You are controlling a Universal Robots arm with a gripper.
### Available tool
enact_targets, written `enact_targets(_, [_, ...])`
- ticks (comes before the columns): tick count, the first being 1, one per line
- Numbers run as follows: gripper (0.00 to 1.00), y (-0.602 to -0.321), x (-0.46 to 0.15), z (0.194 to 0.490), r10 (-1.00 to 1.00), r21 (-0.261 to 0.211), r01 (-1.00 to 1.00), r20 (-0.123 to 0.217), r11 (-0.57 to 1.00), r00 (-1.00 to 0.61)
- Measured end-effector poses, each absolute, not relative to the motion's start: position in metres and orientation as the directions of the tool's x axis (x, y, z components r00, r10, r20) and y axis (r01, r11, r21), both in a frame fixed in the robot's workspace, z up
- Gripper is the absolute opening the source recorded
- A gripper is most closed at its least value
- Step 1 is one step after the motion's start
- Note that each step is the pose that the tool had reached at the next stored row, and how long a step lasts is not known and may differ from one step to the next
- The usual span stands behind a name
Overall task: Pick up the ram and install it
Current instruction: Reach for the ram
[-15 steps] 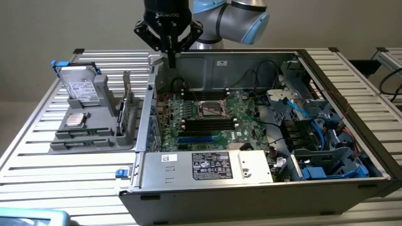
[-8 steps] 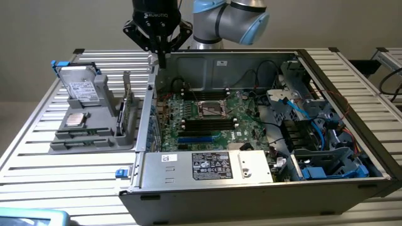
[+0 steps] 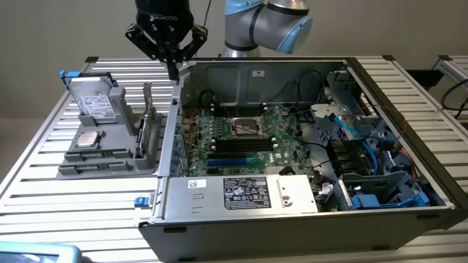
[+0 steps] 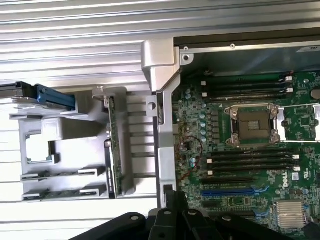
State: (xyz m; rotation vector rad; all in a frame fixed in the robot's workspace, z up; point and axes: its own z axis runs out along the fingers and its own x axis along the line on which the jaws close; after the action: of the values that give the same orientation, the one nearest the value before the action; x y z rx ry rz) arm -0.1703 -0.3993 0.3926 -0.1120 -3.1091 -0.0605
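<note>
Two containers sit side by side on the slatted bench (image 3: 44, 219): a grey tray (image 3: 109, 171) and an open computer case (image 3: 292, 227). The tray's pockets keep each part apart and steady. A silver drive (image 3: 93, 101) leans in its far end, a square processor (image 3: 87, 138) lies flat in the middle, and the ram (image 4: 112, 150) stands on its long edge in the two holders at the near end. That leaves its top edge free to pinch, I judge.

The case lies on its side with the cover off, so the green board (image 3: 241, 159) faces up. Its long black slots (image 4: 250, 162) on both sides of the bare socket (image 4: 252, 122) look unfilled.

The end effector (image 3: 173, 68) hangs clenched on nothing above the case's far corner, well above the ram.
</note>
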Motion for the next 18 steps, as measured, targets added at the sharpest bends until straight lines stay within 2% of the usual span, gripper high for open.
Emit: enact_targets(18, [0.11, -0.402, -0.233, 0.393, 0.071, 0.030, 0.074, 0.092, 0.997, -0.993])
